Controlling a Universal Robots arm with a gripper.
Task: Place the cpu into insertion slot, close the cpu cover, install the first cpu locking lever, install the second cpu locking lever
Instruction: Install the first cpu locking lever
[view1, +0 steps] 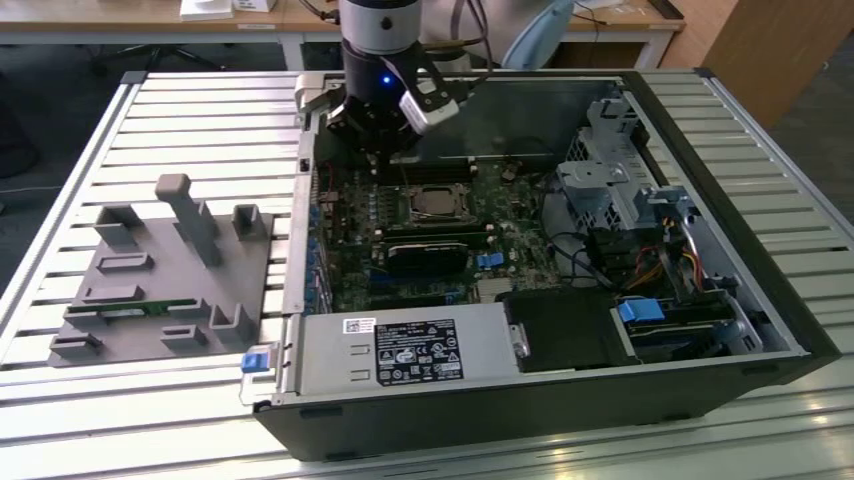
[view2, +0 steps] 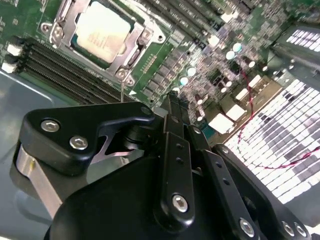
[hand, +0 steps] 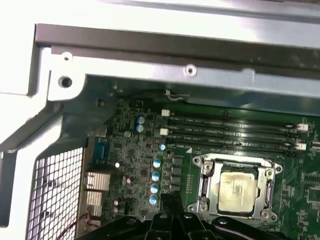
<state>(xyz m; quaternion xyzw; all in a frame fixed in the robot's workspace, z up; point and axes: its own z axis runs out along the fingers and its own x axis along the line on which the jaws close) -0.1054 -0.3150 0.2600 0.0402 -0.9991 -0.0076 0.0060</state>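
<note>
The cpu (view2: 102, 31) is already sitting flat in the insertion slot (hand: 202, 204), silver face up, so I'd call that step done. The cpu cover (view2: 131, 56) looks like it's folded down too: in both wrist views the silvery frame lies over the chip's edges, with the chip showing through its window. The locking levers are the bit I can't judge. There's a thin wire-like rod poking out by one corner of the socket in the second wrist view, which might be a lever not tucked in, but I can't tell. So my guess is roughly halfway, with the two levers left.

My gripper (view2: 173, 96) is pinched closed with nothing in it, as far as both wrist views show. It's above the green board (hand: 150, 150), near the socket but not touching it. In the exterior view it hangs at about 11 o'clock from the cpu.

Further out in that view, the long black memory slots (view1: 427, 168) are at 12 o'clock from the socket, the drive cage (view1: 614, 190) at 3, and the power supply box (view1: 400, 350) at 6. The grey fixture (view1: 160, 270) is way off at 9, outside the case (view1: 747, 250) on the slatted surface (view1: 200, 110).
</note>
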